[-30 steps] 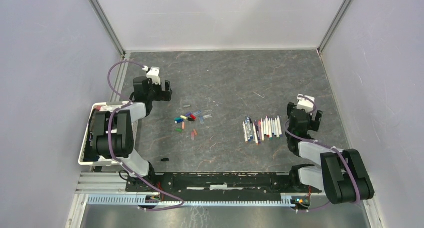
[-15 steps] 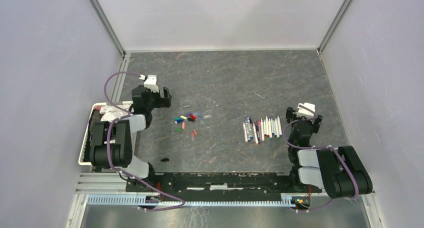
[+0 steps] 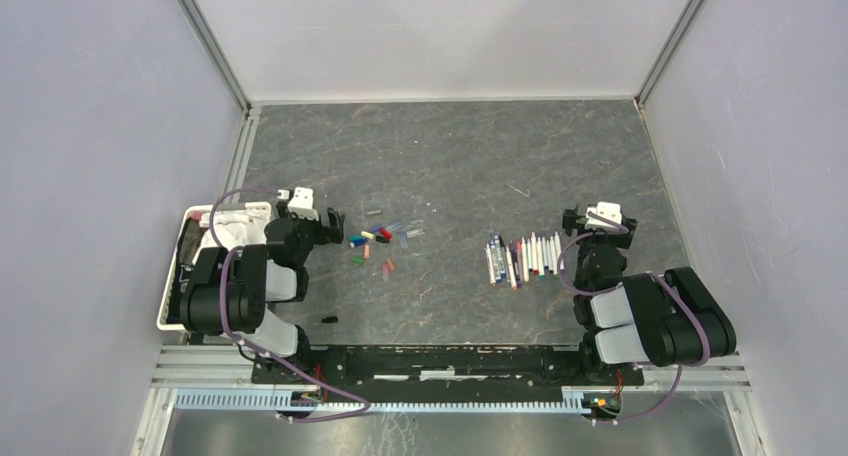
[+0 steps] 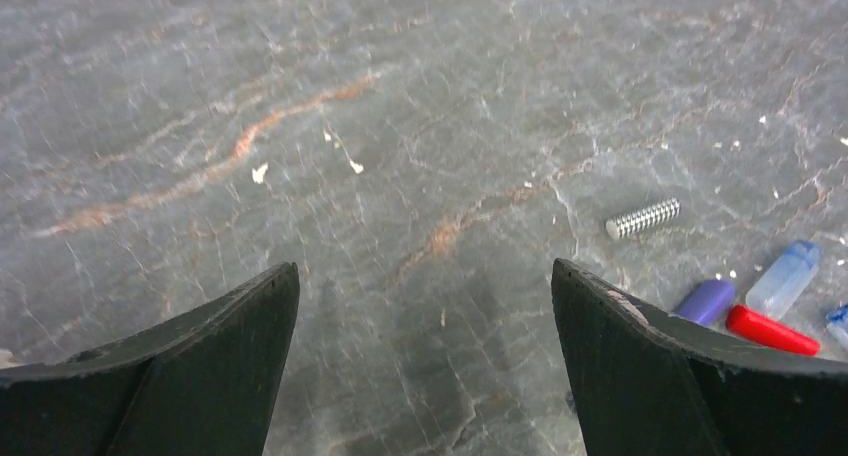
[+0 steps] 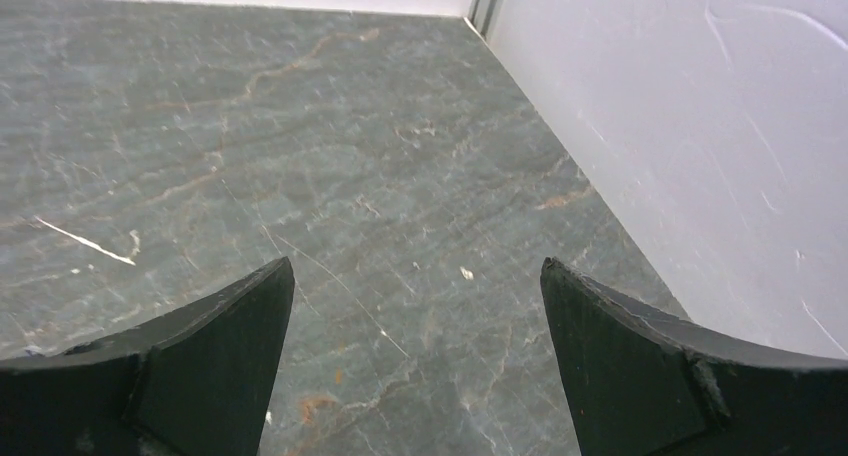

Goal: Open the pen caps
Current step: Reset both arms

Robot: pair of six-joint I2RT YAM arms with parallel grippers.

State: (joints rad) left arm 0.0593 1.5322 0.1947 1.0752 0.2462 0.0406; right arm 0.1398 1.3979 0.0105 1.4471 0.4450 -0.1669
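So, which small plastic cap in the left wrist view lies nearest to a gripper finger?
The short purple cap, right beside the black finger on that side; the red cap and the clear bluish cap lie beyond it.

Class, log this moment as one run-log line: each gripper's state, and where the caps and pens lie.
left gripper: open, empty, near pen caps | right gripper: open, empty, near pens | pen caps: loose cluster | pens: one row

The overhead camera looks steeply down from above the near edge over the whole counter [image 3: 470, 156]. Both wrist cameras skim it close, facing forward; the left shares the pen caps [image 3: 384, 234] with overhead.
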